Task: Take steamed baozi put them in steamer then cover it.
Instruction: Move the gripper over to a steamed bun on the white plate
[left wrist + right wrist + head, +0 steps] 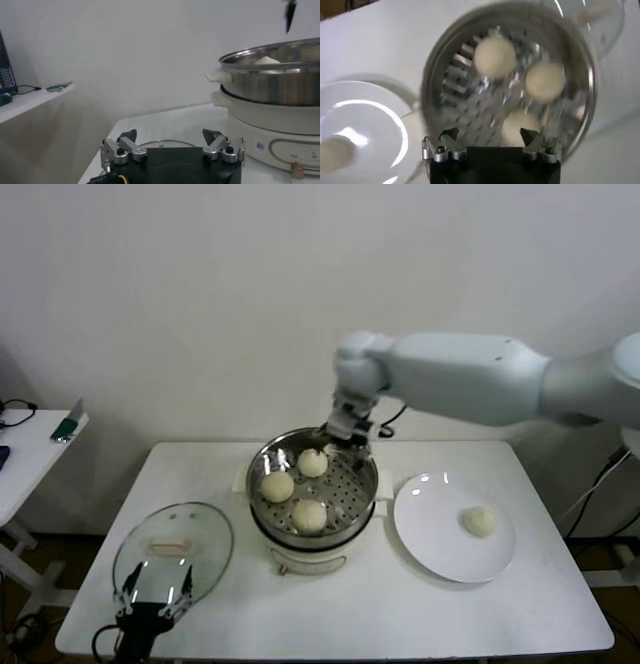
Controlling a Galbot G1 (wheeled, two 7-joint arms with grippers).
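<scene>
Spread over the round clear glass cover [173,550] is the idle left gripper [155,587]; three cream-white buns [310,515] are held in the shiny steel steamer [364,500], the spread right gripper [347,436] above.

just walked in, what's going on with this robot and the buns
The right gripper, open and empty, hangs over the shiny steel steamer basket, which holds three round cream-white buns. A fourth bun waits on the flat white plate. The clear glass lid lies on the table by the open left gripper.
</scene>
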